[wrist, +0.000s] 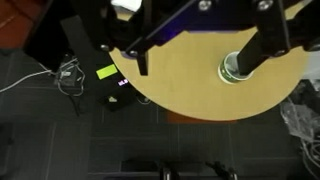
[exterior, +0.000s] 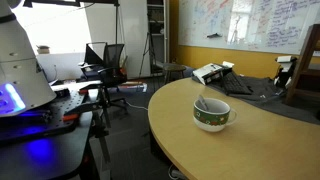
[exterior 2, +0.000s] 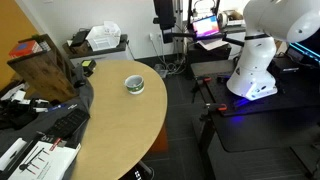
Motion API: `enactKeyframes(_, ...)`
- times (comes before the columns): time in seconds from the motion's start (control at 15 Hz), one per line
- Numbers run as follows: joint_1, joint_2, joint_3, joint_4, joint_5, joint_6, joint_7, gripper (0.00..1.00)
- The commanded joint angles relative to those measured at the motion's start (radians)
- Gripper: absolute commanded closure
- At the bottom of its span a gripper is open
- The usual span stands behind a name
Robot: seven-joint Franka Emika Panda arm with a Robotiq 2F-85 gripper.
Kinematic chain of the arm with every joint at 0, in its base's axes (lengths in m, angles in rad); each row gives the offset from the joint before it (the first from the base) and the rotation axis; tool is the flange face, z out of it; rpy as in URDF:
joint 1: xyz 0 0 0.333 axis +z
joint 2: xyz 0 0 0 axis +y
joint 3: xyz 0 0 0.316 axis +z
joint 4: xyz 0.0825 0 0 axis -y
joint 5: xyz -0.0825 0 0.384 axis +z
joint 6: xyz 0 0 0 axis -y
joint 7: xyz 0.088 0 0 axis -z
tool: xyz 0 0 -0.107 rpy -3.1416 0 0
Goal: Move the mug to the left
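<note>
The mug point(exterior: 212, 115) is a squat, bowl-like cup with a white rim and a dark green patterned band. It stands upright near the curved edge of the tan wooden table point(exterior: 265, 145), and shows in both exterior views point(exterior 2: 134, 84). In the wrist view the mug point(wrist: 230, 68) is seen from high above, partly hidden by a dark strut. My gripper point(wrist: 195, 172) shows as dark linkage and two fingers across the top of the wrist view. The fingertips are spread apart, empty, high above the floor and well away from the mug. The gripper is out of sight in the first exterior view but shows near the top of the second.
A flat white-and-black device point(exterior: 212, 72) lies on dark cloth point(exterior: 250, 88) behind the mug. A brown crate point(exterior 2: 45, 65), a keyboard point(exterior 2: 65, 125) and papers crowd one end of the table. The white robot base point(exterior 2: 255, 60) stands on a black bench. An office chair point(exterior: 108, 62) is beyond.
</note>
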Motion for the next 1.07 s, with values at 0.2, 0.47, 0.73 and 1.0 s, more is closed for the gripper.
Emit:
enactKeyframes(0.2, 0.021, 0.003, -0.017, 0.002, -0.007, -0.001, 0.007, 0.00)
enactKeyframes(0.47, 0.008, 0.026, -0.030, 0.013, 0.001, 0.009, 0.018, 0.00)
enactKeyframes(0.73, -0.058, 0.168, -0.102, 0.060, -0.002, 0.121, 0.073, 0.00)
enactKeyframes(1.0, -0.108, 0.385, -0.188, 0.112, -0.031, 0.437, 0.127, 0.00)
